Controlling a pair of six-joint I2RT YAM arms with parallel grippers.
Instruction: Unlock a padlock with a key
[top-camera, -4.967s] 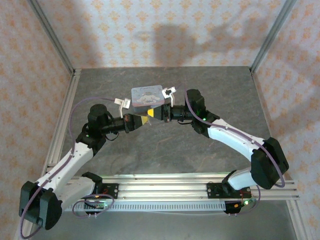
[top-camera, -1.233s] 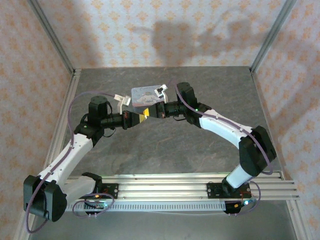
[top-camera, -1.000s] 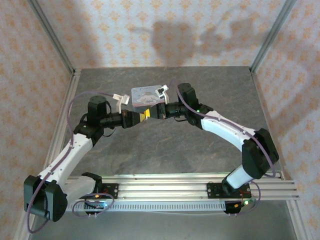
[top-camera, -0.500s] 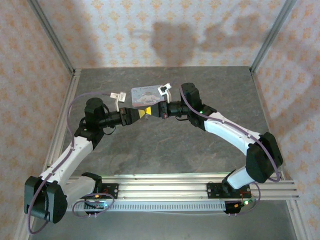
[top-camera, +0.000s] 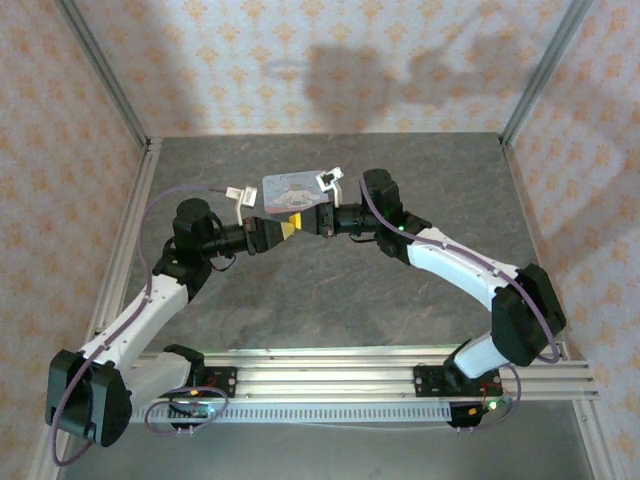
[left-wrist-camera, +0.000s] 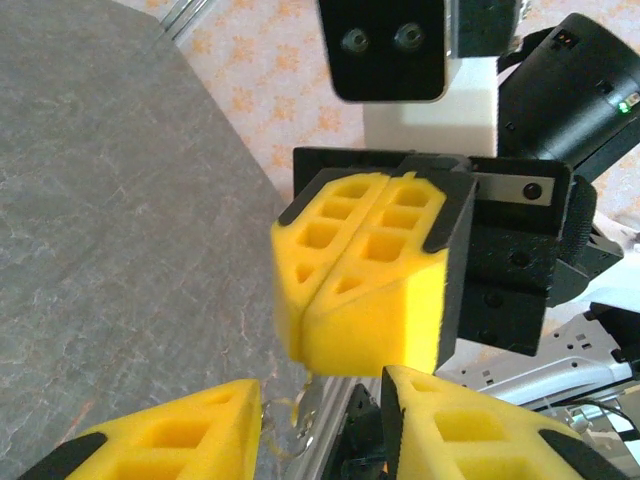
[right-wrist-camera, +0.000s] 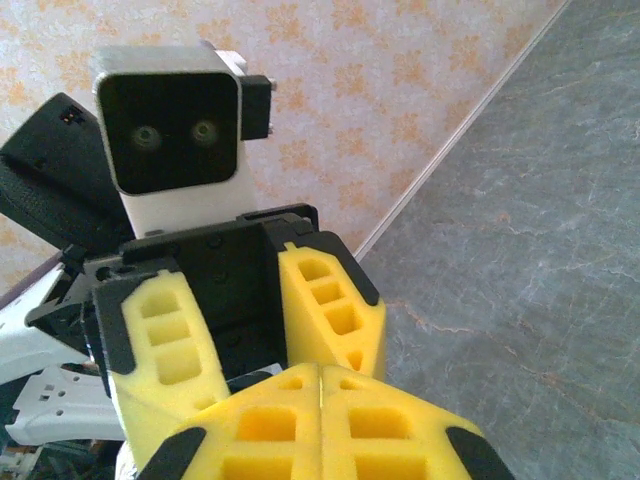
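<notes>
The padlock itself cannot be made out in any view; it is too small, or it is hidden by the two tools where they meet. The nearest sign of the task's things is a small pale metal piece, most likely the key. In the left wrist view it hangs just under the tip of the right tool, in the gap between the left tool's pads. Whether it is pinched or only hanging there is not clear.

The right tool's yellow pads are pressed flat together. The left tool faces it tip to tip, its jaws standing at a middling gap with nothing visibly clamped between them. Both hover above the surface, near its middle.

As a judgement, the task is at its fine stage: the tools have been brought together, apparently to line up key and lock, but nothing shows the key seated, turned, or the shackle sprung, so the unlocking is left to do.

Just behind the tools a light-blue tin lies on the surface with its pictured lid on. What it holds cannot be seen.
</notes>
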